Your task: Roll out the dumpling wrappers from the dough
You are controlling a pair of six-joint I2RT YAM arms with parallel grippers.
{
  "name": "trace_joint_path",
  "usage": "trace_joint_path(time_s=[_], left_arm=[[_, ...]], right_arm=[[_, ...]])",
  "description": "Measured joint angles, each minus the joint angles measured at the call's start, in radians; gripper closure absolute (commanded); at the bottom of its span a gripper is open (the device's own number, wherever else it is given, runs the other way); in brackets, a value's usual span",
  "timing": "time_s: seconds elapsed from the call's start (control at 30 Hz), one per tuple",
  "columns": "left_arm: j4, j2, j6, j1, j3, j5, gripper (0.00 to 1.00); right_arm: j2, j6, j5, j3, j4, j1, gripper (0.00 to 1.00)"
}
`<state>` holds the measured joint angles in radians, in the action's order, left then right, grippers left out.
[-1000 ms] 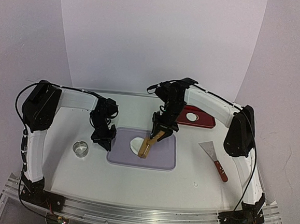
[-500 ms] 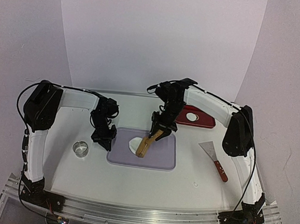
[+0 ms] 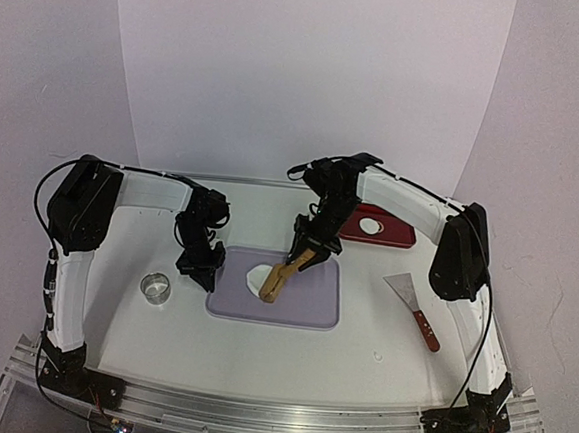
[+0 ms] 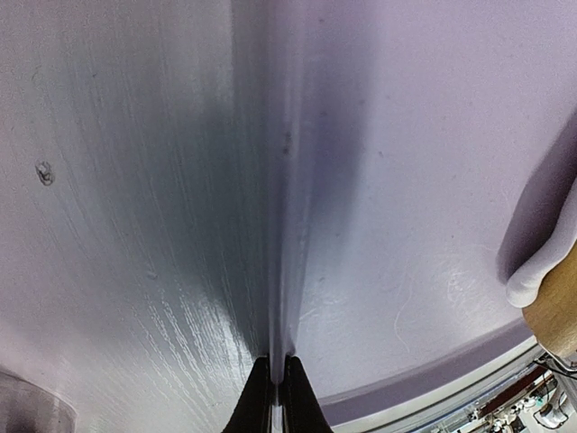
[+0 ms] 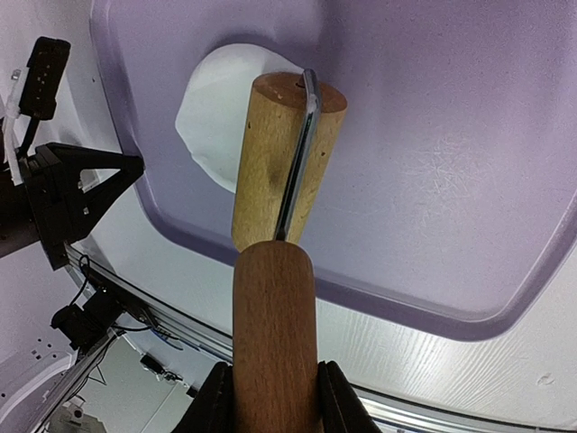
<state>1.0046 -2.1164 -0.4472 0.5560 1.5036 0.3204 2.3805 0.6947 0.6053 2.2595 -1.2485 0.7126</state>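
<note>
1. Right end effector [image 5: 275, 397]: fingers are clamping the handle of the wooden roller [image 5: 261, 171], which is tilting down and away from the wrist.
2. Roller head: it is pressing on the right edge of the dough [image 5: 212, 117], a thin white sheet that is lying in the left half of the purple mat [image 5: 433, 135].
3. Left end effector [image 4: 279, 397]: fingers are pinching the mat's raised left rim between them.
4. Metal ring cutter [image 3: 155, 287]: it is standing on the desk [image 3: 259, 350], left of the mat.
5. Red tray [image 3: 394, 232]: it is sitting behind and to the right of the mat, carrying one dumpling wrapper [image 3: 370, 225].
6. Red-handled scraper [image 3: 413, 299]: it is lying to the right of the mat.
</note>
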Motion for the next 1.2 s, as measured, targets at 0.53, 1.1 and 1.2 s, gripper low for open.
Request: trace_joint_path(time_s=[0.53,1.1,1.2], left_arm=[[0.024,-0.019,0.011,-0.005,0.022,0.019,1.0],[0.018,-0.02,0.02,-0.011,0.016,0.034,1.0],[0.015,-0.018,0.021,-0.013,0.012,0.037,1.0]], right_arm=[[0.053,0.093,-0.043,0.061,-0.005,0.031,1.0],[0.12,0.163,-0.105,0.204,-0.069,0.07,1.0],[0.092,0.144,-0.107,0.164,-0.046,0.071,1.0]])
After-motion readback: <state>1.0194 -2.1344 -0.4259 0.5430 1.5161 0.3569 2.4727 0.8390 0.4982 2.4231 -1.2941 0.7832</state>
